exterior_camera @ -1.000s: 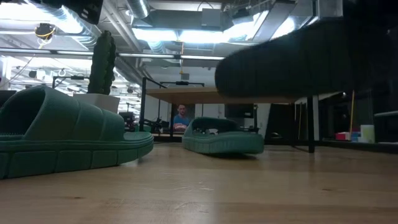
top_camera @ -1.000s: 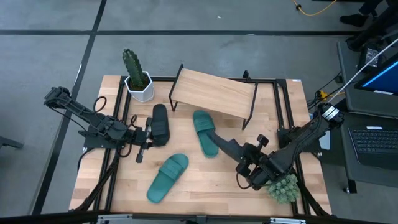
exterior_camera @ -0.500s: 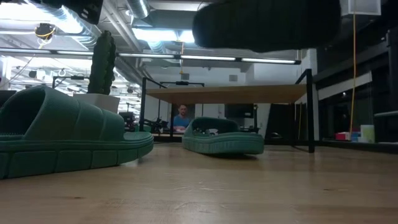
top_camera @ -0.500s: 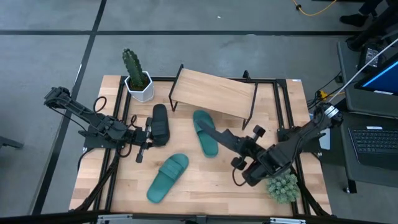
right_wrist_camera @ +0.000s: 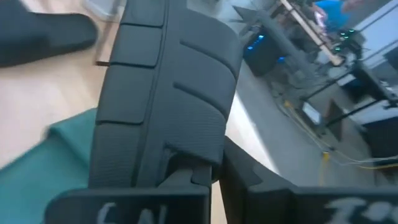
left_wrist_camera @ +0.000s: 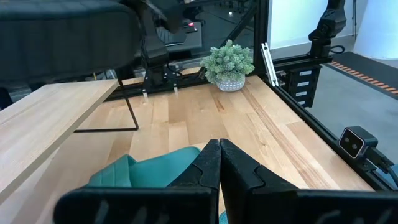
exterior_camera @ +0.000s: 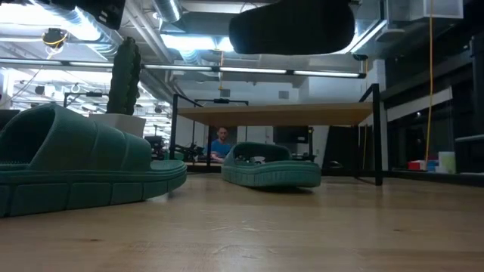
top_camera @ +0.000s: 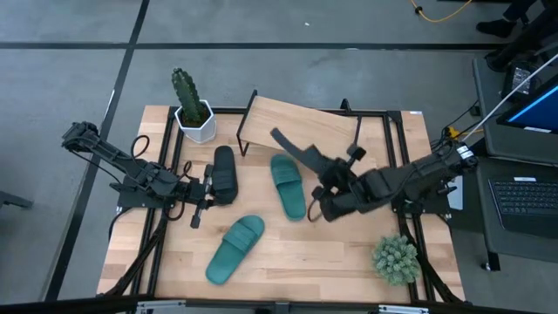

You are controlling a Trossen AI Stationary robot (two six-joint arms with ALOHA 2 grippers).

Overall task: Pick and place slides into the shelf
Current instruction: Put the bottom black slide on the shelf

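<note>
Black slide [top_camera: 292, 146] (airborne) in right claw [top_camera: 324, 170], over shelf [top_camera: 301, 127].

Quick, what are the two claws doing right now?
Left claw: closed, holding nothing, beside a black slide.
Right claw: closed on the other black slide, lifted near the shelf.

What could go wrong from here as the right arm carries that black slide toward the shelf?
1. The right end effector grips the black slide at one end, so the long free end could sag, twist or slip out.
2. The slide hangs over the front edge of the shelf; lowering early could knock that edge.
3. A teal slide lies directly below; a drop would land on it.
</note>
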